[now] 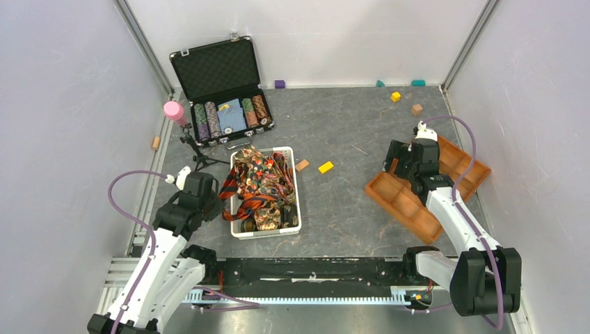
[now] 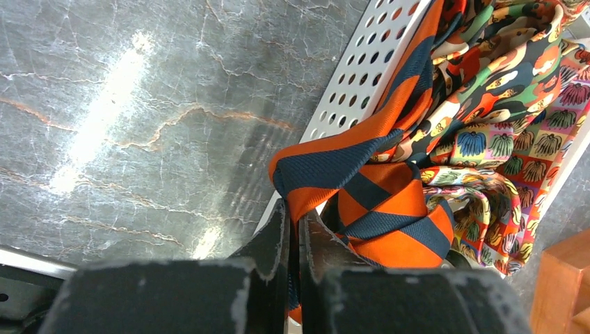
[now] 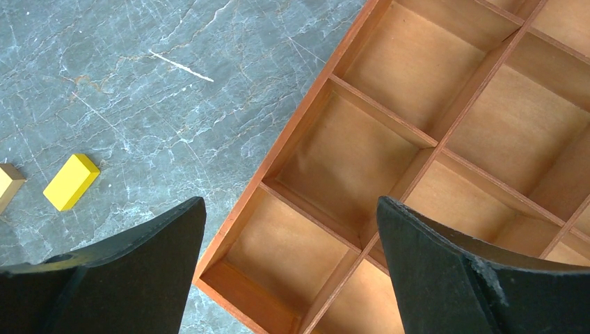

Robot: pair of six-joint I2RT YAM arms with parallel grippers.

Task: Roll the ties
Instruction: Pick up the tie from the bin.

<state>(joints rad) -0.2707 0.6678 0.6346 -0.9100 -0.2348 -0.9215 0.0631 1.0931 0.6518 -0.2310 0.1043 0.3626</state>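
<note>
The left tool [image 2: 295,217] pinches a fold of the striped tie [image 2: 379,209] at the bin's [image 2: 362,76] 9 o'clock wall, likely to pull it free of the other ties [image 2: 501,132] for rolling. The right tool [image 3: 292,209], spread and holding nothing, hovers over the tray [image 3: 278,149] at 3 o'clock.

Between the white basket [image 1: 267,232] and the wooden tray [image 1: 400,202] the table [image 1: 348,209] lies open; only a yellow block [image 1: 325,167] and a brown block [image 1: 302,165] lie near the basket's far corner. The basket itself is heaped with ties [image 1: 259,188]. On its left the strip is narrow, a black tripod [image 1: 195,149] stands there, and just behind the basket the open chip case [image 1: 217,69] closes the way.
</note>
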